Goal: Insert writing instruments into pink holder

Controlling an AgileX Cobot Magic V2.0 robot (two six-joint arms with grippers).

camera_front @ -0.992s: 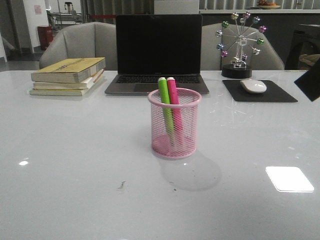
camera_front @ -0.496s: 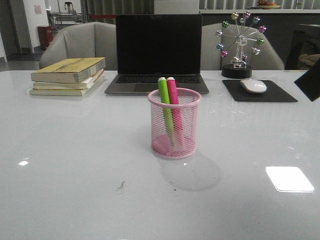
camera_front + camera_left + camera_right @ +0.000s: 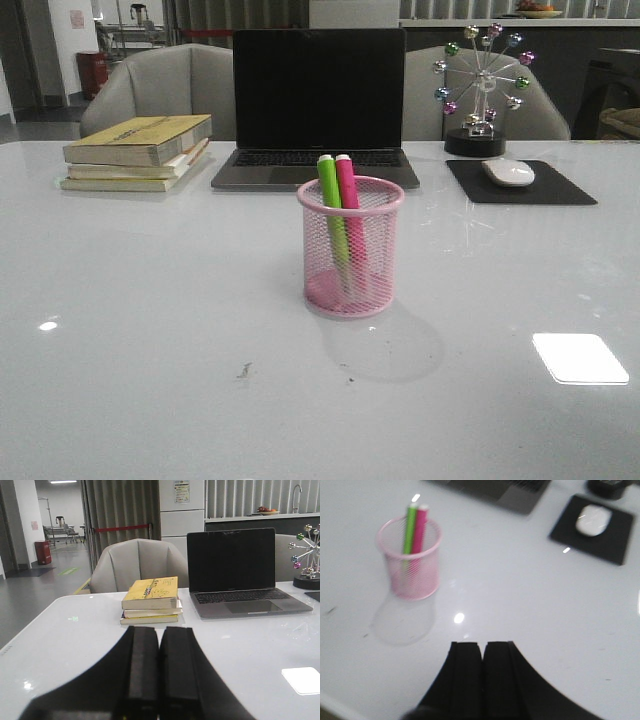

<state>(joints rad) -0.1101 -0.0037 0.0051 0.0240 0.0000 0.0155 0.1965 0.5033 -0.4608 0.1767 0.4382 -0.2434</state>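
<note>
The pink holder (image 3: 350,250) stands upright in the middle of the table, with the lime green marker (image 3: 330,200) and the magenta marker (image 3: 347,195) leaning side by side inside it, tips above the rim. The right wrist view shows the same holder (image 3: 412,562) with both markers, well away from my right gripper (image 3: 482,647), which is shut and empty above bare table. My left gripper (image 3: 159,632) is shut on nothing, pointing toward the books. Neither gripper appears in the front view.
A stack of books (image 3: 138,150) lies at the back left, a dark laptop (image 3: 316,110) behind the holder, and a mouse (image 3: 508,172) on a black pad (image 3: 520,185) at back right beside a ferris-wheel ornament (image 3: 482,90). Grey chairs stand behind the table.
The dark shape of the right arm at the front view's right edge has gone out of view. The holder and markers have not moved.
</note>
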